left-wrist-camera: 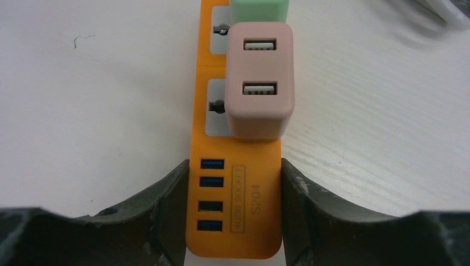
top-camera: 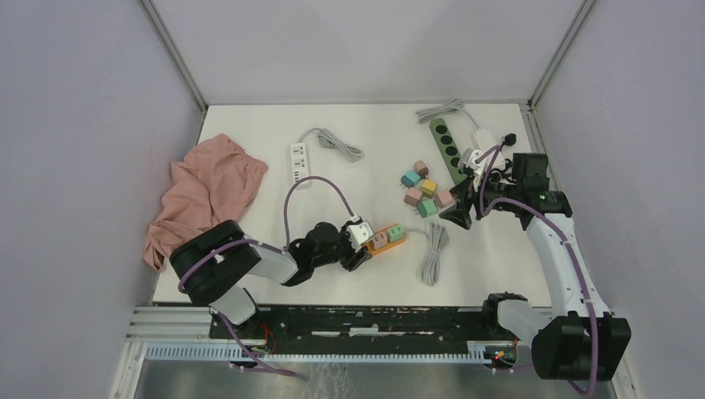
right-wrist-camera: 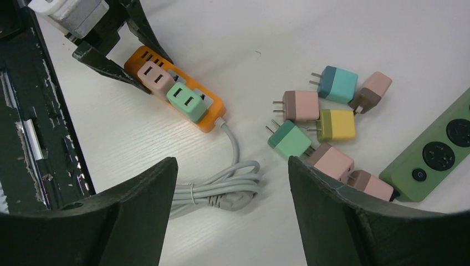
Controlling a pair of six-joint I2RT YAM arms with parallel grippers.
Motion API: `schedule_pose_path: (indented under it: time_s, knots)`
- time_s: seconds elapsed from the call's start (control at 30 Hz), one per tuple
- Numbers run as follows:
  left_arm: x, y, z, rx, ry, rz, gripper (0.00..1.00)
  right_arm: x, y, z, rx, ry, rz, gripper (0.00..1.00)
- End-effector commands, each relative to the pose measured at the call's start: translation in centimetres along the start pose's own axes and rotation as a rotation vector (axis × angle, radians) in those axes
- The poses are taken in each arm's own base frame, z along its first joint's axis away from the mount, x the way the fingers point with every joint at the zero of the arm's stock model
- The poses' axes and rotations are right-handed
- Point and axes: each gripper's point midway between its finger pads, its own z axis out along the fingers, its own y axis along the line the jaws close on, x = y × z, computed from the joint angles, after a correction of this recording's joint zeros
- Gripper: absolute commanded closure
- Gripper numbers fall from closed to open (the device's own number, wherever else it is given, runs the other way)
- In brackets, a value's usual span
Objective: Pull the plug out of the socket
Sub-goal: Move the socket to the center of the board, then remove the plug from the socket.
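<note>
An orange socket strip lies on the white table near the front. A pink plug and a green plug sit plugged into it side by side. My left gripper is shut on the strip's USB end, a finger pressed against each long side, just short of the pink plug. My right gripper hangs open above the table, to the right of the strip, with nothing between its fingers.
The strip's grey cord lies coiled below my right gripper. Several loose plugs sit beside a green power strip. A white power strip and a pink cloth lie at the left.
</note>
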Motion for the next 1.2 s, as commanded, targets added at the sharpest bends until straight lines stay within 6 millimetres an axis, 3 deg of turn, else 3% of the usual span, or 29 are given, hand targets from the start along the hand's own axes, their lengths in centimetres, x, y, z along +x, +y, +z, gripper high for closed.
schedule_pose_path:
  time_s: [0.0, 0.1, 0.2, 0.53, 0.77, 1.17]
  knots:
    - [-1.2, -1.9, 0.6, 0.105, -0.034, 0.03, 0.91, -0.6, 1.3, 0.1, -0.074, -0.054, -0.055, 0.2]
    - [-1.3, -3.1, 0.3, 0.152, -0.048, 0.055, 0.93, -0.1, 2.7, 0.3, -0.154, -0.078, -0.127, 0.16]
    - [-1.4, -4.0, 0.0, 0.175, -0.061, 0.085, 0.95, 0.5, 4.9, 0.6, -0.261, -0.103, -0.188, 0.01]
    - [-0.9, -5.5, 0.2, 0.207, -0.059, 0.144, 0.97, 4.8, 9.7, 4.5, -0.547, 0.029, -0.494, 0.0]
    - [-0.9, -6.1, 0.0, 0.208, -0.064, 0.165, 0.97, 6.9, 9.7, 7.8, -0.587, 0.185, -0.488, 0.2]
    - [-1.1, -5.6, -0.1, 0.175, -0.069, 0.163, 0.97, 10.0, 10.1, 9.9, -0.588, 0.346, -0.516, 0.38]
